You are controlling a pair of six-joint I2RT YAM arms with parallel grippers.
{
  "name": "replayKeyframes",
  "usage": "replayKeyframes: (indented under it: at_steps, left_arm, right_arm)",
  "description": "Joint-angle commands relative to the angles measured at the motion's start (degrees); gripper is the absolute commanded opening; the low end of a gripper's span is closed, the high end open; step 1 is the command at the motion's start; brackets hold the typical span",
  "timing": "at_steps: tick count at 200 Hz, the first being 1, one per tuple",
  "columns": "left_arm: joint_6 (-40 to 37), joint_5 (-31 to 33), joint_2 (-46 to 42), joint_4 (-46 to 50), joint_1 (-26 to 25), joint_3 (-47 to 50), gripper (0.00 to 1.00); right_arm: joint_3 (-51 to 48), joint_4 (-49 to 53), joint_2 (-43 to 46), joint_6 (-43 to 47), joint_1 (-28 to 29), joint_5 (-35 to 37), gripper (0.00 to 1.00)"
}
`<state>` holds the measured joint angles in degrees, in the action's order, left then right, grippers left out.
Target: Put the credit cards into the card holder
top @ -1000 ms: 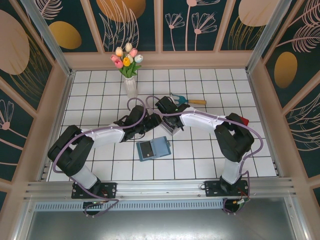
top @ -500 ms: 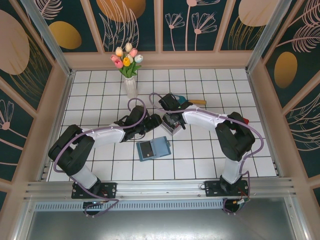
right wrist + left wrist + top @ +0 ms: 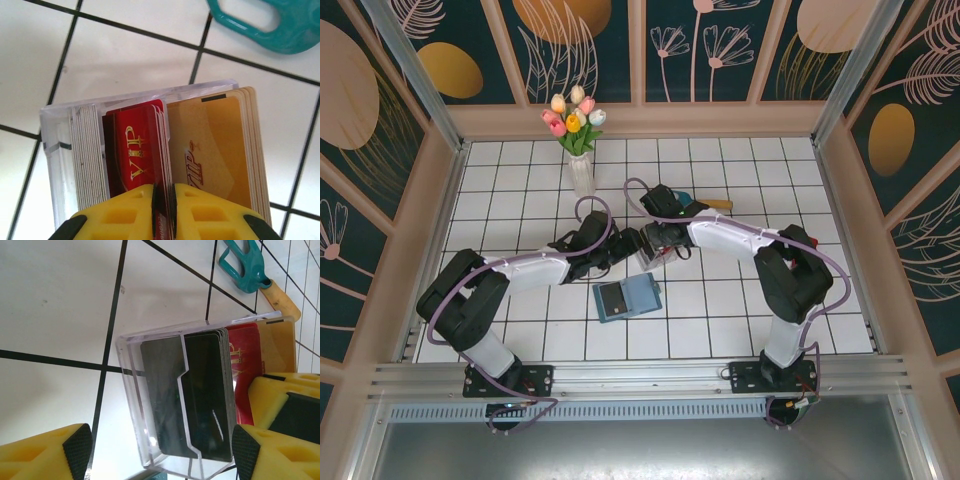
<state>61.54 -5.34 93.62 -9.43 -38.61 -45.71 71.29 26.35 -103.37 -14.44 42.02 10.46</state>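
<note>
A clear plastic tray [image 3: 60,145] [image 3: 135,405] stands on the tiles and holds the credit cards upright: grey ones [image 3: 90,155], dark ones [image 3: 200,395], red ones [image 3: 132,145] and gold ones [image 3: 210,145]. My right gripper [image 3: 164,205] [image 3: 655,240] reaches into the tray from above and is shut on a few red VIP cards. My left gripper [image 3: 162,452] [image 3: 623,246] is open; its pads straddle the tray's near end, the left pad apart from it. The teal card holder [image 3: 627,298] lies open and flat on the tiles just in front of the tray.
A teal trowel [image 3: 688,202] [image 3: 255,25] with a wooden handle lies just behind the tray. A white vase of tulips [image 3: 580,165] stands at the back left. Tall dark green panels in pinkish frames stand at the back and sides of the white tiled floor.
My right gripper has shifted over the tray and its jaws have closed on the red cards. The left arm and the card holder have stayed in place.
</note>
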Motion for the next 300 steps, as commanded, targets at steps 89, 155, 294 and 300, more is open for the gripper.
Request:
replayKeyframes:
  at_steps: [89,155,294,300]
  left_arm:
    - [-2.58,-0.28,9.27,2.44,1.8,-6.96,0.49]
    - [-2.8,0.69,12.09,3.19,1.84,-5.96,0.33]
    - [-3.23,1.62,11.82,2.84,1.74,-3.1,0.32]
    - [-3.27,1.6,11.77,2.84,1.79,-3.07,0.32]
  right_arm:
    - [0.43,3.21,0.08,-3.32,2.02,-1.1,0.25]
    - [2.34,4.65,-1.83,-0.51,3.14,4.67,0.32]
    - [3.16,6.21,-3.11,4.47,5.98,18.89,0.28]
    - [3.17,6.25,-3.07,4.43,6.04,18.82,0.27]
